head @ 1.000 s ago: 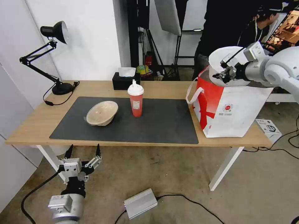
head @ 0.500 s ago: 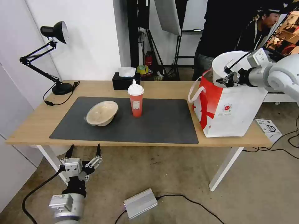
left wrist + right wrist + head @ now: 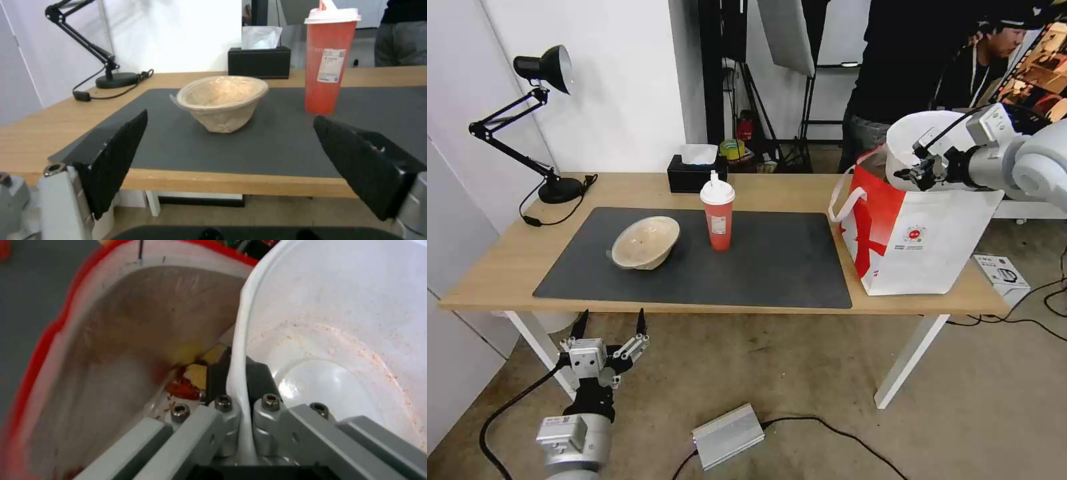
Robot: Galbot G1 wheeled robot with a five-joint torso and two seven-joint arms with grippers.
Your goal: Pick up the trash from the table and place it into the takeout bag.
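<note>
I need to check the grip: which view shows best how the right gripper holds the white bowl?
The right wrist view: the right gripper pinches the white bowl by its rim. The head view shows both over the takeout bag. The left wrist view faces the beige paper bowl.

On the counter [image 3: 507, 267], a mat [image 3: 760, 267] carries the paper bowl [image 3: 646, 242] at left and the drink cup [image 3: 718, 211] just to its right, with the tissue box [image 3: 696, 174] behind them and the lamp [image 3: 554, 187] at far left. The takeout bag [image 3: 920, 233] stands at the counter's right end, off the mat. The right gripper [image 3: 917, 175] holds the large bowl [image 3: 924, 137] over the bag's open top; the left gripper [image 3: 610, 330] sits below the counter's near edge at left.
</note>
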